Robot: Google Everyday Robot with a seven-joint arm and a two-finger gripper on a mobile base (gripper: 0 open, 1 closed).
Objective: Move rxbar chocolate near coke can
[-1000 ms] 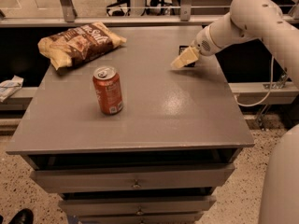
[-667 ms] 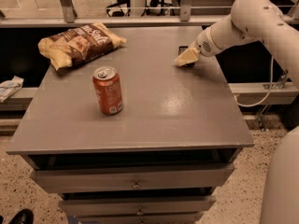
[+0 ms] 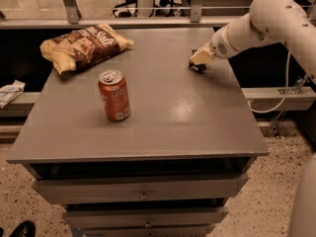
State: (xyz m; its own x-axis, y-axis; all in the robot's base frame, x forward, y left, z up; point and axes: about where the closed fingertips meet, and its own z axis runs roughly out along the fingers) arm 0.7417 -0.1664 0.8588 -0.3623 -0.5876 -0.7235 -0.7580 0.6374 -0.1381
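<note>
Your gripper (image 3: 198,65) is down at the table (image 3: 187,122) top, near the back right corner, at the end of the white arm (image 3: 266,21) that reaches in from the right. Open or closed: you can't tell from this view.

Bar (image 3: 193,68): only a small dark bit shows, right at the gripper tip and low against the table. Gripped or just touched, can't tell. The rest of it is hidden under the gripper's tan cover.

Can (image 3: 114,95): upright, well apart from the gripper, off to its left and closer to the front edge. Bare table lies between the can and the gripper.

Chip bag (image 3: 84,46): lying flat far left of the gripper, at the back left corner, behind the can and apart from it.

Below the gripper's side of the table, drawers (image 3: 143,189) run across the front, the top one with a small knob. A cable (image 3: 285,78) hangs to the right of the gripper, beyond the table edge. A white scrap (image 3: 10,92) sits on the low ledge far left of the gripper, past the table. A dark shoe (image 3: 19,228) shows at the bottom left, on the speckled floor.
</note>
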